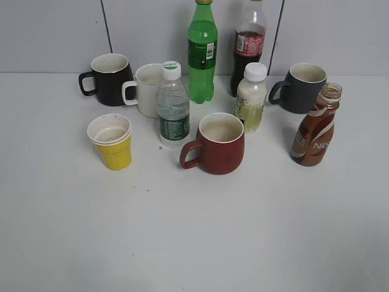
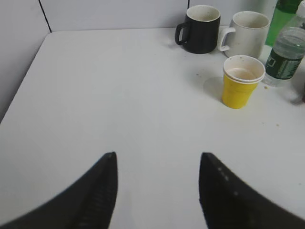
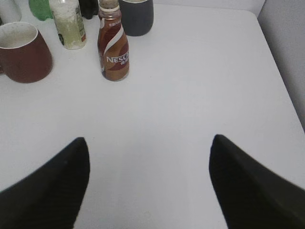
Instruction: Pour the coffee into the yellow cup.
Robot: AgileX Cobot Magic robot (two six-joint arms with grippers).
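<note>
In the exterior view we see the Nescafe coffee bottle (image 1: pixel 316 128) standing uncapped at the right of the white table (image 1: pixel 194 231), just in front of a dark grey mug (image 1: pixel 302 88). The yellow cup (image 1: pixel 111 141) stands upright at the left, well apart from it, with a red mug (image 1: pixel 216 143) and a clear water bottle (image 1: pixel 173 104) between them.

From the left wrist we find our left gripper (image 2: pixel 157 160) partly open with nothing between its fingers, the yellow cup ahead to the right, near a black mug (image 2: pixel 200 28).

From the right wrist our right gripper (image 3: pixel 148 143) is spread, holding nothing, the coffee bottle ahead to the left.
</note>
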